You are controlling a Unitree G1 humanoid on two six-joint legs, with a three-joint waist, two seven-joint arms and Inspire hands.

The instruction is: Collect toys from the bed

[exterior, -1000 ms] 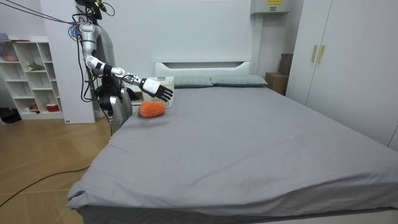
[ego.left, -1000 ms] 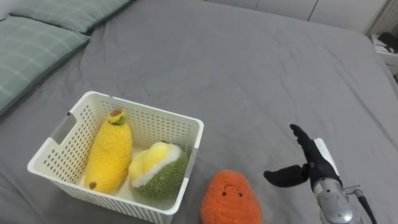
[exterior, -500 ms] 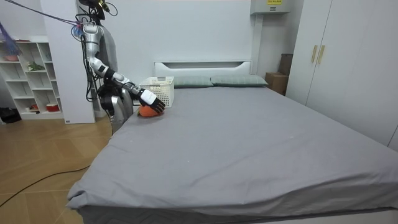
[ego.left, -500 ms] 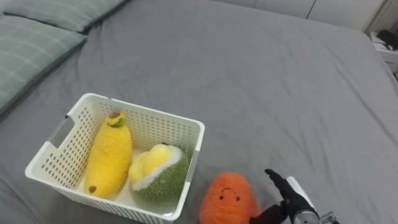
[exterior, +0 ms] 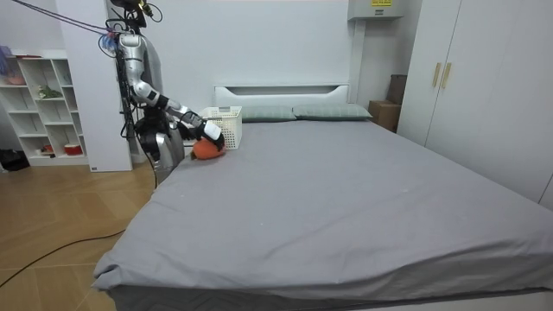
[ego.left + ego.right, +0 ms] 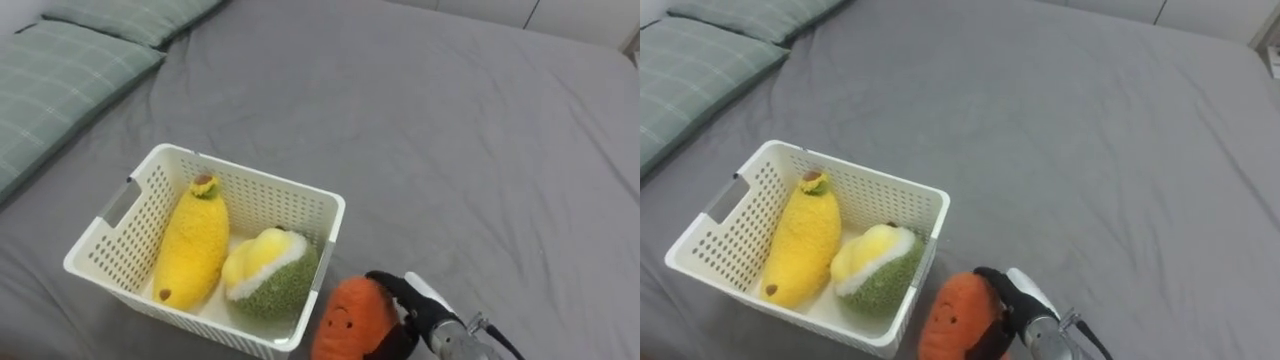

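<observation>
1. Room view shows the robot standing beside the bed (image 5: 346, 199), near its head, within arm's reach of the toys.
2. On the cover sits a white basket (image 6: 262, 195), kept close so carries are short; a banana toy (image 6: 190, 245) and a green plush (image 6: 270, 282) lie inside.
3. Just beside its near corner rests the orange plush (image 6: 348, 322).
4. Round that plush the right hand (image 6: 410, 303) curls its fingers, probably to lift it in.

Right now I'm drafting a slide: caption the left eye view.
Right hand curled round an orange plush toy beside a white basket holding plush banana and durian.
</observation>
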